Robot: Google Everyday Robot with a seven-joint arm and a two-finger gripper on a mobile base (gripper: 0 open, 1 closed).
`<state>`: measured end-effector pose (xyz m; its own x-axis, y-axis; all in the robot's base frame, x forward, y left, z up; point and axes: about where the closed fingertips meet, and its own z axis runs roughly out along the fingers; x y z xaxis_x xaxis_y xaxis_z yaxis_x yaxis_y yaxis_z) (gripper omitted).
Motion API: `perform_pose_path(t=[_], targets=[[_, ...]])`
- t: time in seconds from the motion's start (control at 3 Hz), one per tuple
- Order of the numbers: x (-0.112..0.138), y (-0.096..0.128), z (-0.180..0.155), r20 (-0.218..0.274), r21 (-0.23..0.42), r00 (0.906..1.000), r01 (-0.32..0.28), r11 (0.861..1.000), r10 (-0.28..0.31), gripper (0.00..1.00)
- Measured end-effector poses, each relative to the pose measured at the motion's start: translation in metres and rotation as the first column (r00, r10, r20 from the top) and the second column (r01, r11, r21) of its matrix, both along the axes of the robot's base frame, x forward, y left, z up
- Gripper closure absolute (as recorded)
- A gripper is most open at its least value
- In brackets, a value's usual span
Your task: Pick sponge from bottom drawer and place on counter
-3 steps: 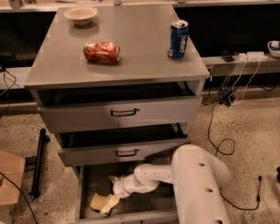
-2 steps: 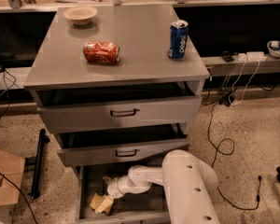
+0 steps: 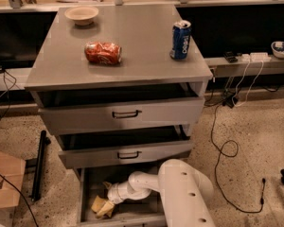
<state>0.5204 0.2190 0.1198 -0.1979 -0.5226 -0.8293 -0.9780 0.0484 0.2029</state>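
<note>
The tan-yellow sponge [image 3: 101, 206] lies on the floor of the open bottom drawer [image 3: 143, 211], at its front left. My gripper [image 3: 109, 197] is down inside that drawer, at the sponge's upper right edge, and seems to touch it. My white arm [image 3: 180, 193] reaches in from the right and hides the drawer's right part. The grey counter [image 3: 142, 46] is the top of the cabinet, well above the gripper.
On the counter stand a crushed red can [image 3: 102, 52], an upright blue can [image 3: 181, 40] and a beige bowl [image 3: 81, 14]. The two upper drawers [image 3: 125, 113] are slightly pulled out and overhang the bottom one. Cables [image 3: 222, 145] lie on the floor to the right.
My arm has swung left and lower into the bottom drawer, bringing the gripper onto the sponge. The sponge has stayed in about the same spot.
</note>
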Motion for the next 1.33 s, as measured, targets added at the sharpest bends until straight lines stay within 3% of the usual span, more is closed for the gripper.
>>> perform_pose_path(t=[0.33,0.67,1.33], targets=[[-0.0055,-0.0006,-0.0171,-0.02,-0.064,0.9998,-0.002,0.998,0.001,0.18],[-0.0055,-0.0007,-0.0105,-0.02,-0.064,0.9998,-0.002,0.998,0.001,0.48],[-0.0071,-0.0037,-0.0082,-0.003,-0.094,0.9998,0.02,0.995,-0.02,0.94]])
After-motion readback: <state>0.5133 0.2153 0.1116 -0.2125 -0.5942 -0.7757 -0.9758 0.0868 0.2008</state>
